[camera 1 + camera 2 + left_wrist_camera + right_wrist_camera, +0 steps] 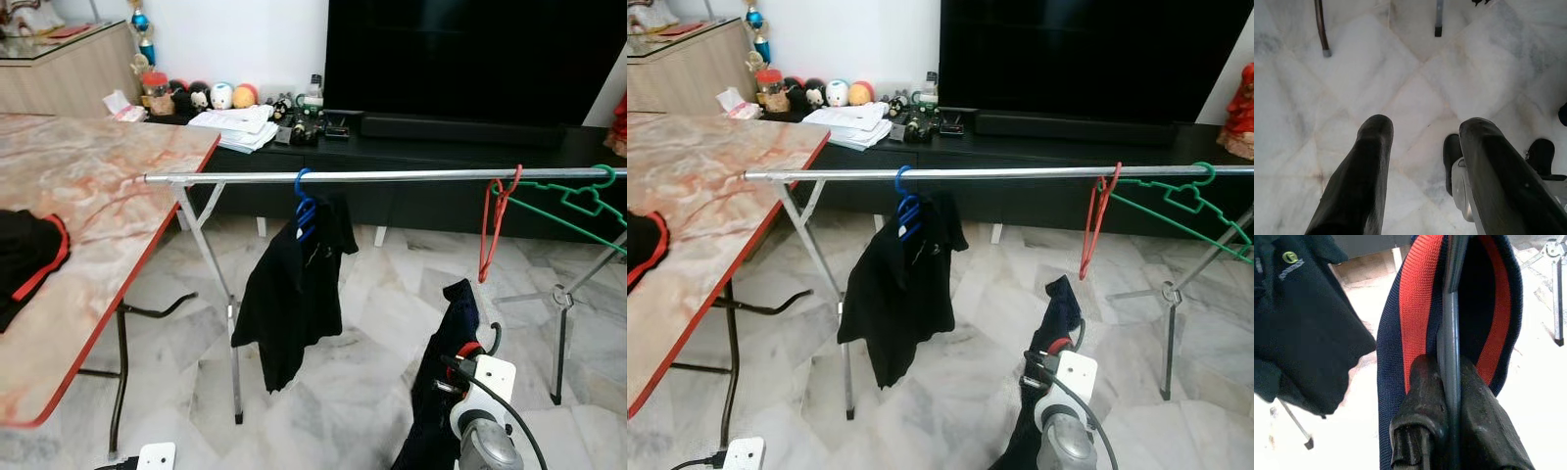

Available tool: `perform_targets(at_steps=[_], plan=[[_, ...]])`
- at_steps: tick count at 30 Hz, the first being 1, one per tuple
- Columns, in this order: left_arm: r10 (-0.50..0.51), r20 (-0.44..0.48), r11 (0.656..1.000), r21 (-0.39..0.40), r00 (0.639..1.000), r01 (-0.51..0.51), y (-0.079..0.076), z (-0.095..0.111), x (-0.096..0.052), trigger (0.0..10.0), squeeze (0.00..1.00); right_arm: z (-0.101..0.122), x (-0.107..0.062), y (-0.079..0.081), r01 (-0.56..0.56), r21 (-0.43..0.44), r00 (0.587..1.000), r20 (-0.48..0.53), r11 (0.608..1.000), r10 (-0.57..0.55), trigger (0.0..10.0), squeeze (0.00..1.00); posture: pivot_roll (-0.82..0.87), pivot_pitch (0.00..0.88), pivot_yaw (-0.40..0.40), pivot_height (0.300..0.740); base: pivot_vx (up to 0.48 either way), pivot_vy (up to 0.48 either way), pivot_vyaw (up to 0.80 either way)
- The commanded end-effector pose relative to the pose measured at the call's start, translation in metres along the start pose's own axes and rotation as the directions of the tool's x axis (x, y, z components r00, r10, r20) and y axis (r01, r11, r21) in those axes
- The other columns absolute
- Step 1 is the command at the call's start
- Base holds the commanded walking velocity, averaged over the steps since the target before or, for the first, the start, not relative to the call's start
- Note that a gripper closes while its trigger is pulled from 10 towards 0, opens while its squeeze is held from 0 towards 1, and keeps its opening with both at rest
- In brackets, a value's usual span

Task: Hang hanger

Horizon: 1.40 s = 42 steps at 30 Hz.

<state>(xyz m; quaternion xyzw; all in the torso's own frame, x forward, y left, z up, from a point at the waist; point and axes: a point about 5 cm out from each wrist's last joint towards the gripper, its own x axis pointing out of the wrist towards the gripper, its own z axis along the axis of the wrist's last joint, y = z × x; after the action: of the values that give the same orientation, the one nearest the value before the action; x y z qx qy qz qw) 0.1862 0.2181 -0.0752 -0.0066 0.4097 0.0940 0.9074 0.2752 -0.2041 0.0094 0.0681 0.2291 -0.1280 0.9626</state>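
A silver rail runs across the room at chest height. From it hang a blue hanger carrying a black shirt, a bare red hanger and a green hanger at the far right. Below the red hanger, my right gripper is shut on the thin grey hanger that sits inside a navy garment with a red collar. This garment hangs low, well under the rail. My left gripper is open and points down at the marble floor, with nothing between its fingers.
A marble-topped folding table with a red edge stands at the left, with a black and red garment on it. The rack's legs stand on the floor. A dark TV console lies behind the rail. The white top of my left gripper shows in front of the floor.
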Motion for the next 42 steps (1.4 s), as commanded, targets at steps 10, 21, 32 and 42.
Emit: perform_targets(at_steps=[10,21,32,42], plan=[[0.009,-0.02,1.0,0.002,1.0,-0.009,0.002,-0.005,-0.001,10.0,0.0,0.006,0.002,-0.002,0.015,0.007,1.0,0.027,1.0,-0.016,10.0,0.0,0.07,0.0,0.013,0.74,-0.265,0.0,0.0],[0.007,-0.013,1.0,0.001,1.0,-0.007,0.001,-0.003,-0.001,10.0,0.0,0.003,0.002,-0.004,0.035,0.005,0.999,0.014,0.999,-0.035,10.0,0.0,0.07,0.0,0.012,0.74,-0.266,0.0,0.0],[0.006,0.007,1.0,0.004,1.0,-0.006,0.001,0.002,0.0,10.0,0.0,0.0,0.002,-0.004,0.036,-0.018,0.999,-0.003,0.999,-0.036,10.0,0.0,0.07,0.0,0.012,0.74,-0.145,0.0,0.0],[-0.013,0.115,0.998,0.056,0.993,0.006,-0.004,0.033,0.006,10.0,0.0,-0.001,0.004,-0.002,0.017,-0.058,0.999,-0.029,0.998,-0.018,10.0,0.0,0.07,0.0,0.008,0.74,0.0,0.0,0.0]])
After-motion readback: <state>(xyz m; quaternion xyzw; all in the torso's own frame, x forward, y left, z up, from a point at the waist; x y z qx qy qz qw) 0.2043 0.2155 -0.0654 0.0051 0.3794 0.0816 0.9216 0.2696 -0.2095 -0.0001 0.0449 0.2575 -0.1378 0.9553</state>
